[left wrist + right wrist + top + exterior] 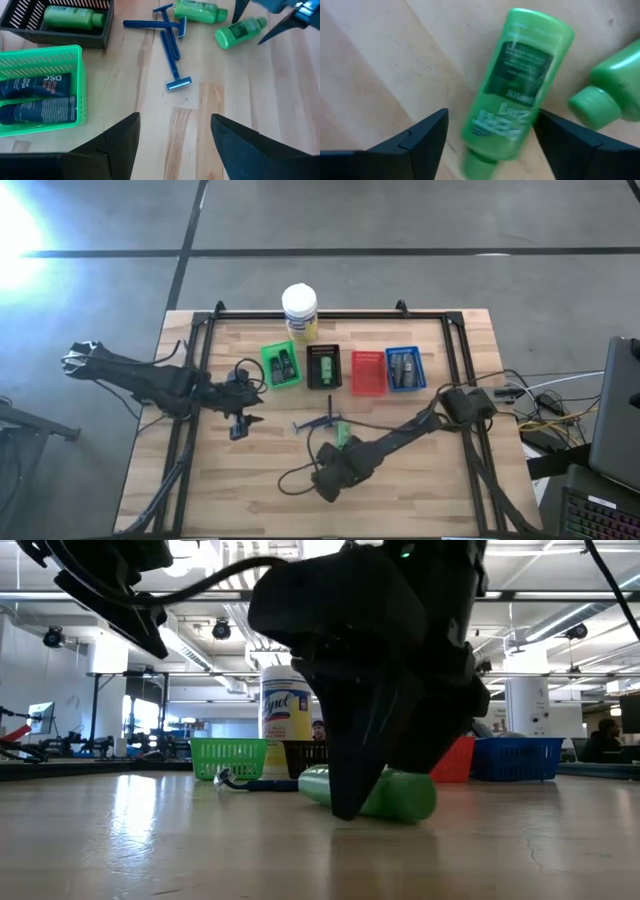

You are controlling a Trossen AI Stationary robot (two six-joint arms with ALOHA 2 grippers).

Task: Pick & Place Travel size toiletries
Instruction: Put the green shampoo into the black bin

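Right gripper [490,135] is down low at table centre, fingers spread wide, one on each side of a green bottle [517,85] lying flat on the wood. The fingers do not press on it, so nothing is held. A second green bottle [612,90] lies just beside the first, outside the fingers. In the low view the green bottle [400,795] rests on the table [150,840] right at the fingertip.

Three blue razors [170,45] lie loose on the wood near the two bottles.

Left gripper [172,145] hovers over bare wood left of centre, fingers wide apart, holding nothing.

Green basket [75,65] holds two dark tubes [37,97]. Black basket [105,35] holds one green bottle [72,17]. Blue basket [403,368] holds dark items; red basket [368,373] is beside it. White-lidded jar [299,310] stands behind the baskets.
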